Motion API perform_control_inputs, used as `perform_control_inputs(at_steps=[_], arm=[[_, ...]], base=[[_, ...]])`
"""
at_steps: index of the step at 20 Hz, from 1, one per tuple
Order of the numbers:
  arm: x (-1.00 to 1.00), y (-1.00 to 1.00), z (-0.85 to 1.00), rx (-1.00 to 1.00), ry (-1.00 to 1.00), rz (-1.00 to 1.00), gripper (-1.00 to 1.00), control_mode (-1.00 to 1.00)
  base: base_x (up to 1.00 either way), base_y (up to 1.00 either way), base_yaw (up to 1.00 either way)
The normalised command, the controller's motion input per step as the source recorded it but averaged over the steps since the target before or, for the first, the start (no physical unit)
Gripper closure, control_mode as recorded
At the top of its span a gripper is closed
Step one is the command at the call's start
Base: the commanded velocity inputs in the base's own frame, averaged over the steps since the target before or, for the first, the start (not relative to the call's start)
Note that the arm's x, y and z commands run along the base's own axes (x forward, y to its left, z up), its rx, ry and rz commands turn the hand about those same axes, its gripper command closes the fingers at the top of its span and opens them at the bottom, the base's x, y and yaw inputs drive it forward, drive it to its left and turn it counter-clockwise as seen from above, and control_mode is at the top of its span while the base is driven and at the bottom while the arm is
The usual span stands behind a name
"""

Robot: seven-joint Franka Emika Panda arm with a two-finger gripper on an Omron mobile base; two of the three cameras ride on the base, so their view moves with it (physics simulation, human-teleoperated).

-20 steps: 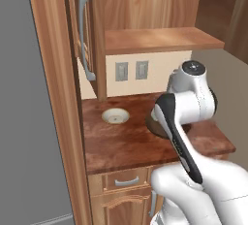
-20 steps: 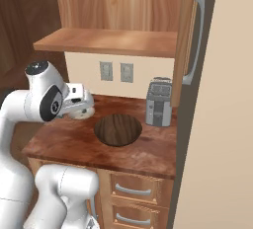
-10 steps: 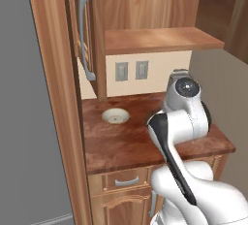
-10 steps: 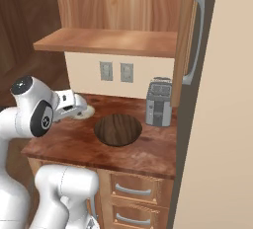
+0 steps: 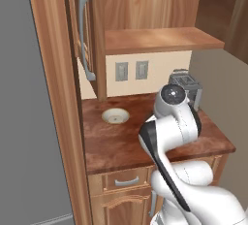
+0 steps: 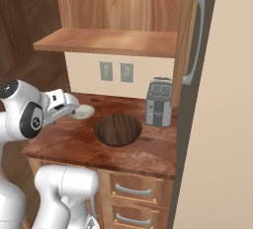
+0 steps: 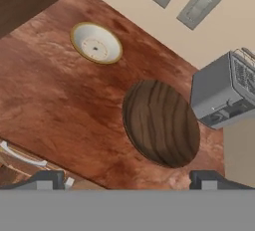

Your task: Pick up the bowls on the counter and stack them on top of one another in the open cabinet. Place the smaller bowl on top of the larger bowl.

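Claw (image 7: 127, 180) lower than before.

Larger bowl (image 7: 161, 123): dark brown with wood-grain stripes, lay just beyond the dark fingers (image 7: 50, 179). Smaller bowl (image 7: 96, 43): cream-white with tan rim, farther off. Table (image 7: 55, 105): mottled reddish-brown. Toaster (image 7: 223, 93): grey. Outlet plates (image 7: 200, 7): grey on beige wall.

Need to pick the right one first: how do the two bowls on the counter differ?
The brown bowl is clearly wider than the white bowl. The brown bowl is dark wood-grain; the white bowl is cream with a tan rim. The brown bowl sits beside the toaster, while the white bowl sits farther from it, toward the cabinet door. Both are round, shallow, upright and apart on the counter.
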Motion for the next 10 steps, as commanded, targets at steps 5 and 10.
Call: perform_control_inputs(at_steps=[5, 10], arm=[[0.04, 0.14, -0.06, -0.06, 0.00, 0.06, -1.00, -1.00], [0.13, 0.07, -0.14, -0.02, 0.00, 0.07, -1.00, -1.00]], base=[[0.00, 0.00, 0.00], [0.00, 0.00, 0.00]])
